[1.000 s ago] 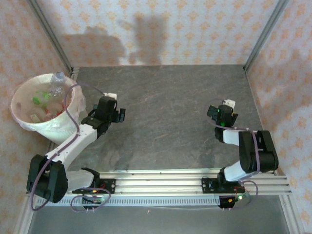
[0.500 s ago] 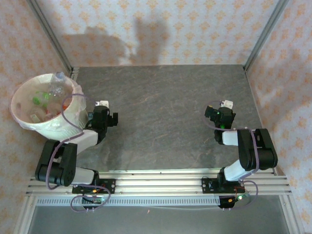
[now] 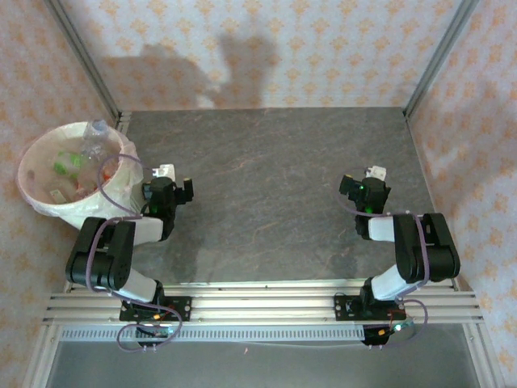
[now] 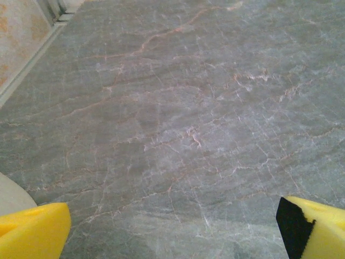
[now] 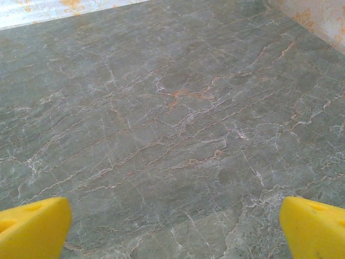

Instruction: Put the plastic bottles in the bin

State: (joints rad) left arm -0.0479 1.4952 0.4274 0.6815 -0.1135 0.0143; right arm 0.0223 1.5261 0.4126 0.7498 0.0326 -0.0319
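The bin (image 3: 34, 196) is a white bucket with a pinkish bag, standing at the table's left edge. Several plastic bottles (image 3: 90, 150) lie inside it, clear ones with green and red labels; one neck pokes up at the far rim. My left gripper (image 3: 167, 188) rests low just right of the bin, open, with bare stone between its yellow fingertips (image 4: 33, 232). My right gripper (image 3: 364, 187) sits over the right side of the table, also open, and its fingertips (image 5: 314, 227) are spread wide over bare stone.
The grey marble table (image 3: 266, 178) is ringed by patterned walls with metal corner posts (image 3: 432, 56). A pale curved edge (image 4: 11, 195) shows at the lower left of the left wrist view. The arms' mounting rail (image 3: 258, 303) runs along the near edge.
The left arm has folded back toward its base, drawing its gripper slightly left, closer to the bin. The right arm has barely shifted. Both grippers stayed open.
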